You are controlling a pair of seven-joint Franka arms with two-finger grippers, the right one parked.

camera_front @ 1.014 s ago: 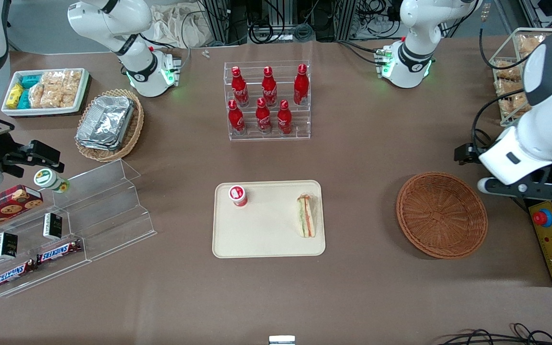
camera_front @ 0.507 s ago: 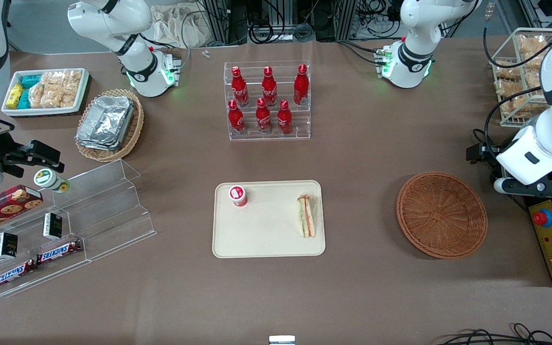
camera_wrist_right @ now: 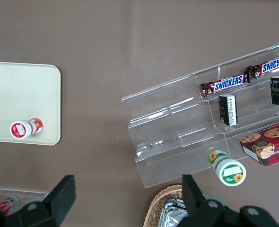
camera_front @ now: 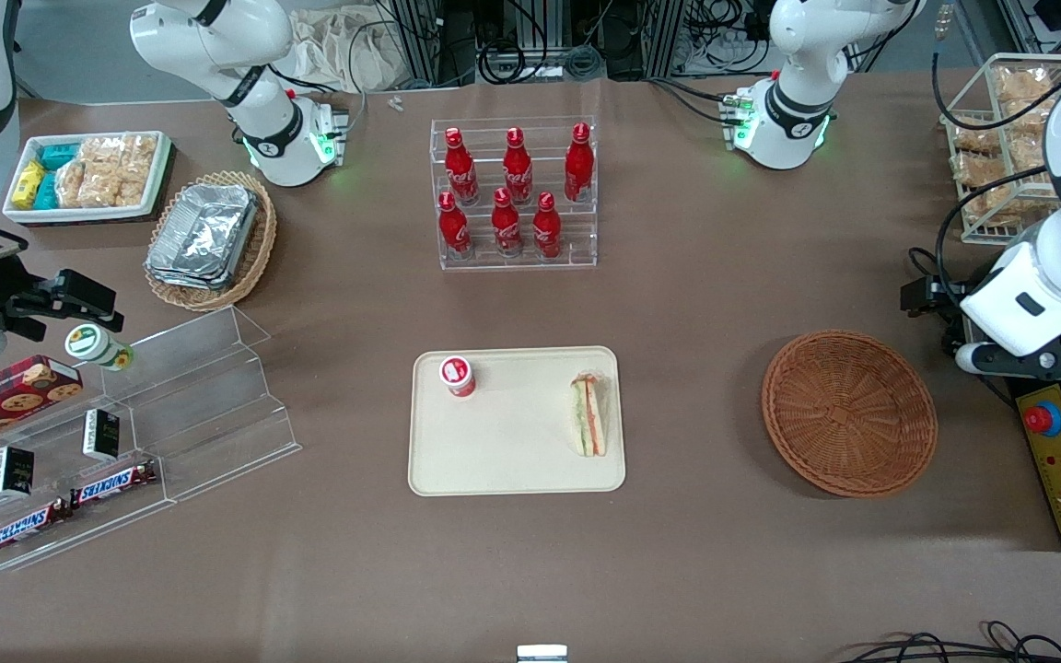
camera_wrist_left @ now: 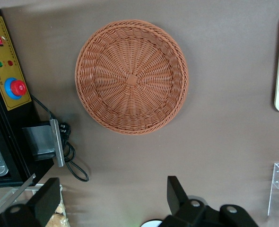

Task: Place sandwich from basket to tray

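The sandwich [camera_front: 588, 415] lay on the cream tray [camera_front: 512, 460] and the wicker basket [camera_front: 848, 412] sat bare. The gripper [camera_wrist_left: 112, 201], fingers spread wide and holding nothing, had drawn farther away toward the working arm's end, so the job looked finished.

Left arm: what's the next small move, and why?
Probably none beyond parking. The clear-wrapped triangular sandwich already lies on the cream rectangular plastic tray, the round reddish-brown wicker basket is empty, and the open left gripper holds nothing, up off the table, farther from the front camera than the basket.
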